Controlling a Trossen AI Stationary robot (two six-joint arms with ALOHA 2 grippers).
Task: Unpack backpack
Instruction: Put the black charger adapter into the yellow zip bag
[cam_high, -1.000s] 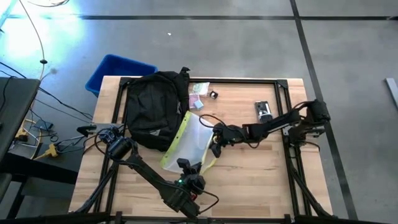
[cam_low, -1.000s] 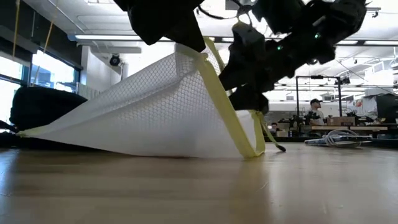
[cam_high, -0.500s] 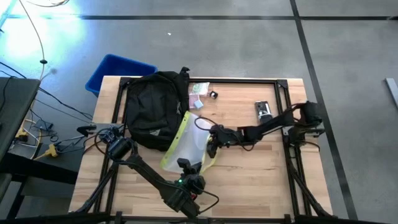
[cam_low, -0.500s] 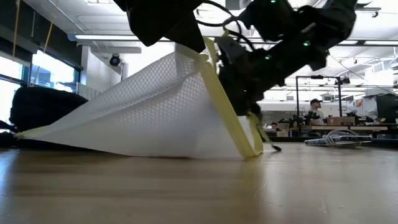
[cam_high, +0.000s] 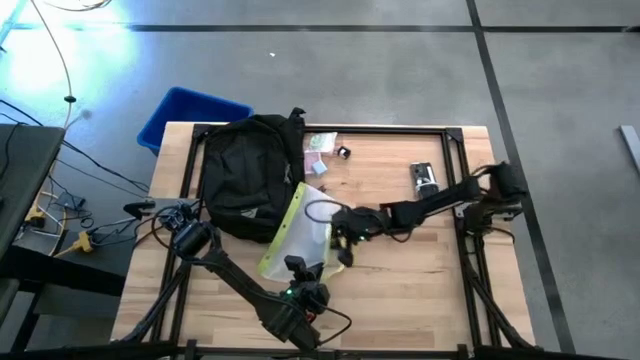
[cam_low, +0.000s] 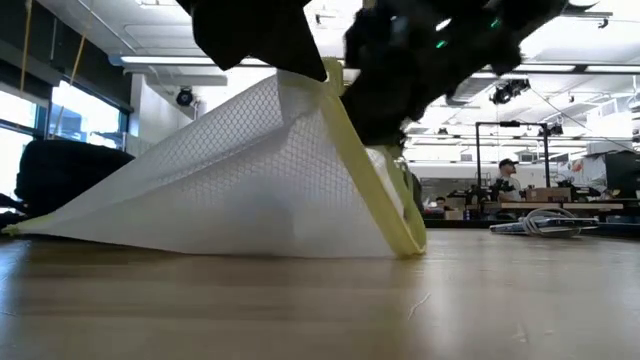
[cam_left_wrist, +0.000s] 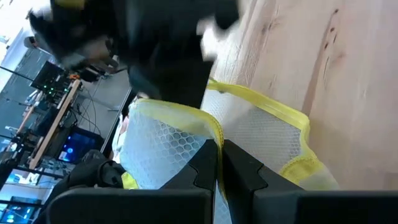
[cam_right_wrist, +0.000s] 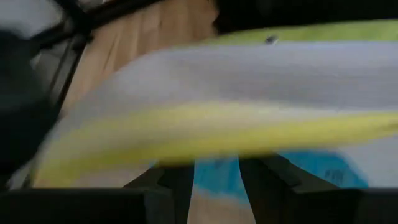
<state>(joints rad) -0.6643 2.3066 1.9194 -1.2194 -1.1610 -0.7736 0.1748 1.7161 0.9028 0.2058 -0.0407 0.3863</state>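
Yellow-edged pouch (cam_high: 298, 232) pinched by left gripper (cam_high: 296, 264); right gripper (cam_high: 340, 236) alongside.

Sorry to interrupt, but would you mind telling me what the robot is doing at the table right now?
It is handling a pouch beside the black backpack, which lies at the table's left side next to a blue bin. The clear mesh pouch with yellow edging is on the wood beside it. The left gripper is shut on the pouch's yellow edge, holding that side lifted off the table, and the right gripper has reached in to the pouch's other edge. A few small items lie near the backpack's top.
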